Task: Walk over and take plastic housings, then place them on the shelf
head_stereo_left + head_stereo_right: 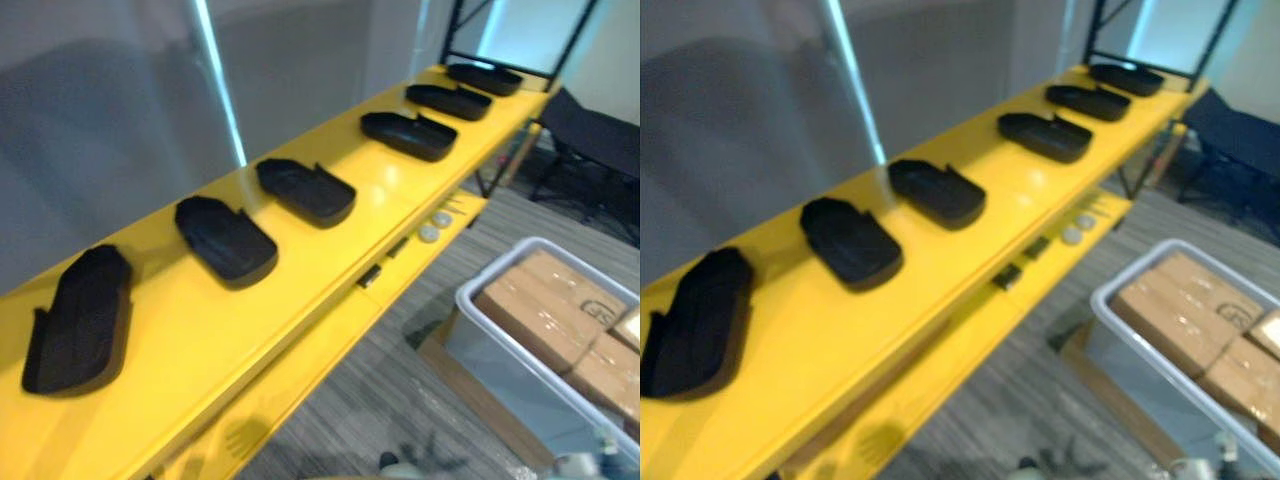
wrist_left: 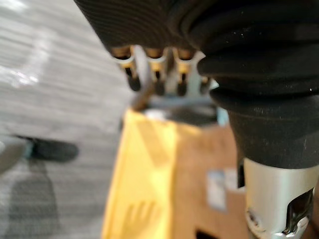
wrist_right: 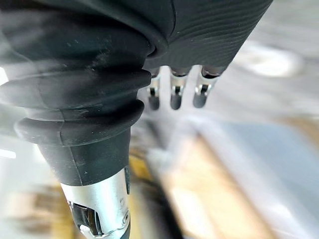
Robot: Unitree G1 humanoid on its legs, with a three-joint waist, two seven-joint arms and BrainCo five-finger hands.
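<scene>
Several black plastic housings lie in a row on the top of a long yellow shelf (image 1: 330, 260). The nearest housing (image 1: 80, 320) is at the left; others (image 1: 225, 240) (image 1: 305, 190) follow toward the far end (image 1: 485, 77). My left hand (image 2: 157, 69) hangs over the floor beside a yellow edge, its fingers relaxed and holding nothing. My right hand (image 3: 174, 92) also hangs with its fingers relaxed and bare, above a blurred pale bin. Both hands are away from the housings.
A lower yellow shelf level carries two small white discs (image 1: 432, 226) and small black parts (image 1: 368, 275). A pale plastic bin (image 1: 470, 300) with cardboard boxes (image 1: 550, 300) stands on the floor at the right. A grey partition backs the shelf; a dark chair (image 1: 590, 135) stands far right.
</scene>
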